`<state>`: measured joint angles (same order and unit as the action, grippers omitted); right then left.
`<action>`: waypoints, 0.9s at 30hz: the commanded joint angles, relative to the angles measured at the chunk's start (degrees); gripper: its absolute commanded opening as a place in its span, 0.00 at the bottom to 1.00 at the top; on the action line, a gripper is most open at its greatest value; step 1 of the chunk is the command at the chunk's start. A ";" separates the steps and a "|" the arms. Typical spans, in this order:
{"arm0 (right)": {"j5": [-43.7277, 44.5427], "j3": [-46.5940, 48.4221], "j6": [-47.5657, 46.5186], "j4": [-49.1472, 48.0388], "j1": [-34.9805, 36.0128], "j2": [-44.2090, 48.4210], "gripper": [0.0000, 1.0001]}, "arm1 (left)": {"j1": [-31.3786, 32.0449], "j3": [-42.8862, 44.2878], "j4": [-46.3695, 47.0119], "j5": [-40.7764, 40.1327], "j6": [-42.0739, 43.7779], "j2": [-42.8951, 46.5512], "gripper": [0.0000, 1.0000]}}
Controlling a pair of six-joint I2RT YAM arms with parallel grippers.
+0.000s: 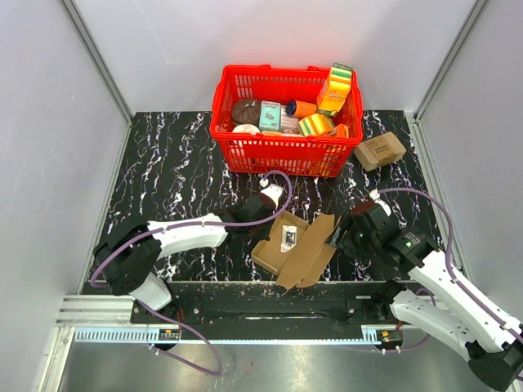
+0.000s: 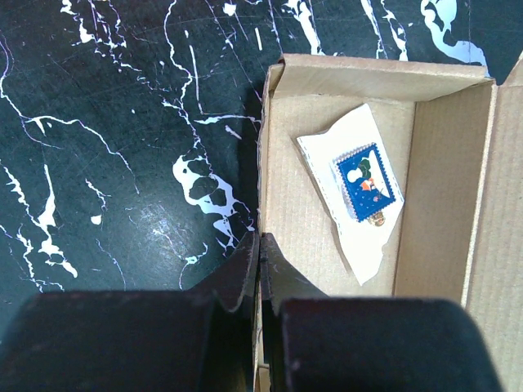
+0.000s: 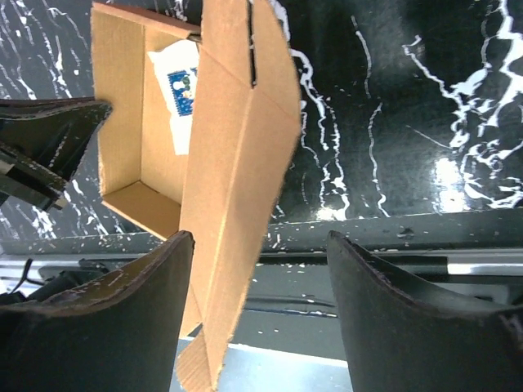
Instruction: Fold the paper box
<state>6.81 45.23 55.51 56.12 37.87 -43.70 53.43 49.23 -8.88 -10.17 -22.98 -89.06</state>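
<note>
So the paper box (image 1: 286, 245) sat at the near edge of the table (image 1: 180, 180), roughly between the two arms. The tray part was formed, and the big lid flap (image 3: 237, 163) stood up off its right side, leaning outward. The left hand (image 2: 260, 245) was clenched on the tray's left wall, pinching the cardboard edge. The right hand (image 3: 261, 241) was spread wide with the flap running between its fingers, gripping nothing as far as I could tell.

Here's what worried me. The only thing anchoring the box was that thin pinch on one wall. If the right hand shoved the flap over toward the left, I'd guess the whole tray could pivot around the pinch. Or the wall could just buckle, since the card looked pretty flimsy.

The flap's lower corner also hung out past the table's front edge, so any drag toward the arms could tip the box off. Closing on the flap mid-panel instead of near the crease might bend it in the wrong spot.

And the left hand was parked right where the lid has to come down, so the lid could land on it unless it let go in time. The loose paper slip (image 2: 359, 188) inside could get caught under a tab too.
</note>
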 commanded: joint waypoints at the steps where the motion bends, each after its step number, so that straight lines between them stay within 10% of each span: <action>1: -3.20 -0.93 3.12 -5.14 0.28 0.72 0.70 | -0.17 0.95 1.41 -0.99 -0.92 -0.86 0.00; 15: -7.52 -3.75 2.24 -11.64 0.28 -1.74 0.36 | -0.17 0.51 2.29 0.24 -1.19 -0.42 0.07; 27: -4.52 -2.78 -2.06 -10.59 0.28 -1.65 0.12 | -0.08 1.30 2.65 2.26 -1.54 -0.15 0.34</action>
<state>0.62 41.52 56.05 46.30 37.87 -45.52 53.43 49.25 -8.43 -9.19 -24.05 -89.36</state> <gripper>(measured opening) 0.151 0.314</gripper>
